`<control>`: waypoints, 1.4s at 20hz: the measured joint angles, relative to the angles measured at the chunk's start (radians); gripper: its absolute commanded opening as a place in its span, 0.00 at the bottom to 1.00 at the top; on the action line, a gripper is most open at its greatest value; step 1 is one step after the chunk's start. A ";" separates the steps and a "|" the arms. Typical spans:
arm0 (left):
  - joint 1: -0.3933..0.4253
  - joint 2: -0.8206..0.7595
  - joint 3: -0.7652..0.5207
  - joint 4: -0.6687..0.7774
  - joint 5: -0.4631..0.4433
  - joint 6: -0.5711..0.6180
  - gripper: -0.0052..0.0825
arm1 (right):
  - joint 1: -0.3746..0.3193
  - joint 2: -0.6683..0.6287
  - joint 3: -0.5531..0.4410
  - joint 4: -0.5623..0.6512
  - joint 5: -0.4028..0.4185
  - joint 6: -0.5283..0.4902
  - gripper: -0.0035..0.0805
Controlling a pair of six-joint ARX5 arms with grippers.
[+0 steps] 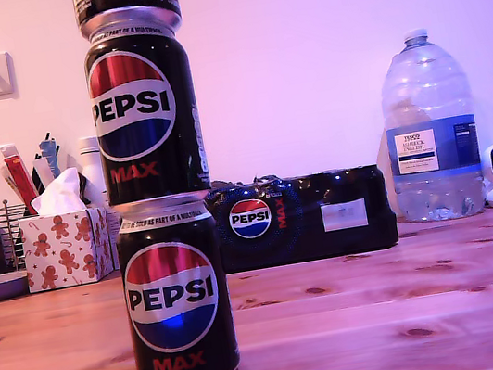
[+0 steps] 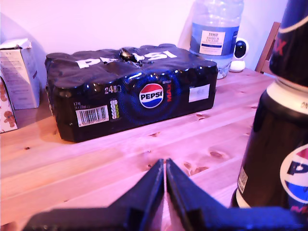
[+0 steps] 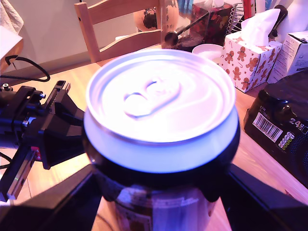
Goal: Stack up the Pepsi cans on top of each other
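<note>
Black top can [image 3: 161,130] sits pinched between my second gripper's [image 3: 161,192] jaws, held over the middle can [image 1: 142,108] so rims align; bottom can [image 1: 176,295] stands on the table [image 1: 387,303]. My first gripper's [image 2: 164,168] jaws are pressed together, empty, multipack [image 2: 130,91] at twelve o'clock.

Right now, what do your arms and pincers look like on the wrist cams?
My first pincer: two matte black wedge-shaped fingers tapering to thin tips, no markings visible. My second pincer: broad plain black fingers, mostly hidden. Its view also shows an arm: black boxy body, small red mark, pale metal rail, and a thin black cable looping behind.
</note>
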 measured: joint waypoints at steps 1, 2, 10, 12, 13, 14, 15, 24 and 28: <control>0.000 0.000 0.000 -0.004 0.000 0.000 0.04 | 0.000 0.000 0.000 -0.001 0.000 0.000 0.48; 0.000 0.000 0.000 -0.005 0.000 0.000 0.04 | 0.000 0.000 0.002 -0.004 0.000 0.000 0.48; 0.000 0.000 0.000 -0.021 0.000 0.008 0.04 | 0.000 0.000 0.017 -0.038 0.000 0.007 0.67; 0.000 0.000 0.000 -0.028 0.000 0.009 0.04 | 0.000 0.000 0.017 -0.038 0.000 0.007 0.70; 0.000 0.000 0.000 -0.027 0.000 0.010 0.04 | 0.000 0.000 0.017 -0.037 0.000 0.007 0.72; 0.000 0.000 0.000 -0.027 0.000 0.010 0.04 | 0.000 0.000 0.017 -0.037 0.000 0.007 0.73; 0.000 0.000 0.000 -0.028 0.000 0.011 0.04 | 0.000 0.000 0.017 -0.036 -0.002 0.007 0.74; 0.000 0.000 0.000 -0.032 0.000 0.014 0.04 | 0.000 0.000 0.025 -0.050 -0.025 0.023 0.76; 0.000 0.000 0.000 -0.034 0.000 0.022 0.04 | 0.000 0.000 0.027 -0.055 -0.025 0.026 0.76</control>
